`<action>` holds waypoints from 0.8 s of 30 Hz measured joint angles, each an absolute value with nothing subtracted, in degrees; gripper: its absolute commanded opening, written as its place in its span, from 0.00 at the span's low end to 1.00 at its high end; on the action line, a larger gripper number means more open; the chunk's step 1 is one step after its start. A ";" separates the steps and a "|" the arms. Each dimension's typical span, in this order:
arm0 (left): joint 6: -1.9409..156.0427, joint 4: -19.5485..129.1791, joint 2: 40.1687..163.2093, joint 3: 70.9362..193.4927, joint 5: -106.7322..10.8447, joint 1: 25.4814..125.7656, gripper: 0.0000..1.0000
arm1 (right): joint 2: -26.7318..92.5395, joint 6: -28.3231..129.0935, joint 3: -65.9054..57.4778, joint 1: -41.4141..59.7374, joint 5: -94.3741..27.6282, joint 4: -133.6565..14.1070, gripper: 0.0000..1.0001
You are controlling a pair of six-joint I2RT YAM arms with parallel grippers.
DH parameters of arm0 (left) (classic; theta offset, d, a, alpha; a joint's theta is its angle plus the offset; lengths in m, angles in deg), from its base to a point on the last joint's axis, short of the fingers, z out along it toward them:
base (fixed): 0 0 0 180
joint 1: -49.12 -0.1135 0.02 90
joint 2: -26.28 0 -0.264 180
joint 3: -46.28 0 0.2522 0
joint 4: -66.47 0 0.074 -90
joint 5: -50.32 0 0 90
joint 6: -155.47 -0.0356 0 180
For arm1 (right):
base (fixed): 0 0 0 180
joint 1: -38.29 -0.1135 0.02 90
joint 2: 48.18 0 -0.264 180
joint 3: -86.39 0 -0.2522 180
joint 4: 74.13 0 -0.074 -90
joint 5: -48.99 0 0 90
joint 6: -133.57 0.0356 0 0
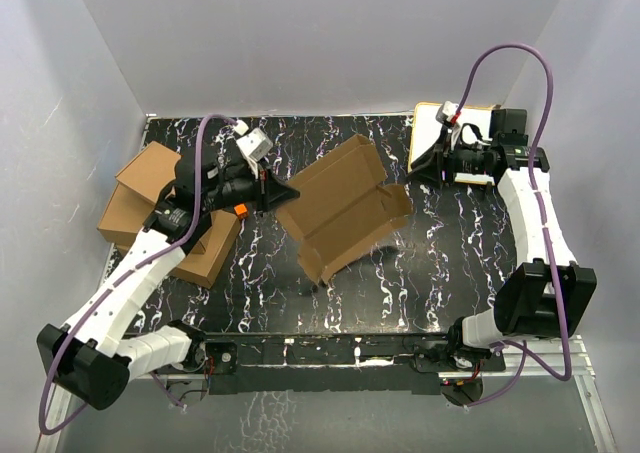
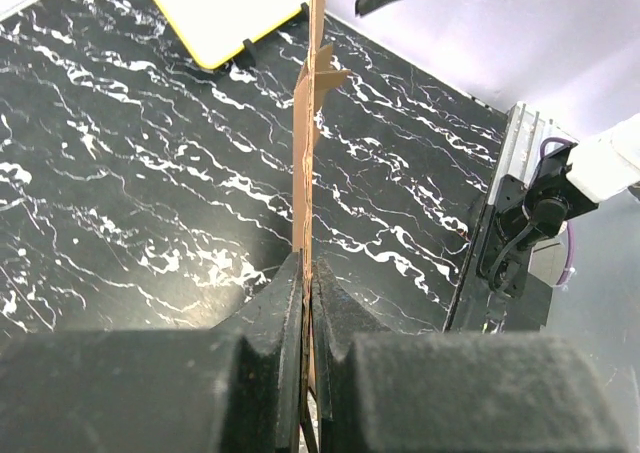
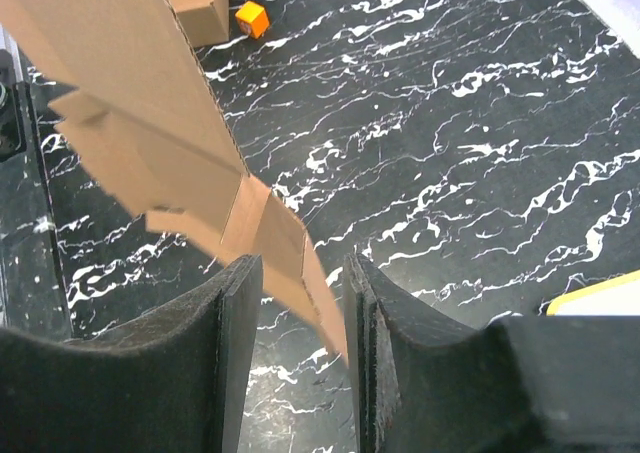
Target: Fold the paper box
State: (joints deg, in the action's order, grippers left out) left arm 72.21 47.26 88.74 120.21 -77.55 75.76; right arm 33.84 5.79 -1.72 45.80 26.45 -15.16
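**Box blank off the table, no fold made yet**

- Progress: I judge this the very start. The box (image 1: 345, 208) is an open blank: main panels in one sheet, side flaps sticking out, no wall stood up, lid not closed, nothing tucked. All the folding is left to do.
- Where: the blank is held above the middle of the table (image 1: 400, 283), tilted, between the two arms. It throws a shadow underneath, so I read it as clear of the surface.
- Left gripper (image 1: 285, 195): clamped tight on the blank's left edge. In the left wrist view the card stands edge-on between the jaws.
- Right gripper (image 3: 305, 273): jaws part-way apart, empty, just short of the blank's right end. There is a gap between the fingers; I can't see any pinch.
- Material: plain brown corrugated card, matte, thin on edge, with stepped cut-outs and scored crease lines between the panels. It is stiff enough to hold flat from one edge.
- Surroundings: the tabletop is glossy black with white marble veins. Made-up brown boxes (image 1: 150, 203) are piled at far left. A white board (image 1: 432, 133) with a yellow rim lies at far right.
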 measured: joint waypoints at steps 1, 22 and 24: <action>71.58 47.21 89.33 121.21 -78.58 75.32 0.00 | 33.84 4.89 -1.61 45.80 26.27 -13.91 0.43; 62.79 42.34 94.05 127.66 -93.09 71.25 0.00 | 31.00 -26.82 0.20 45.23 28.90 2.52 0.46; 62.68 42.14 94.73 127.66 -93.94 70.84 0.00 | 31.37 -30.05 0.07 45.05 29.38 4.03 0.46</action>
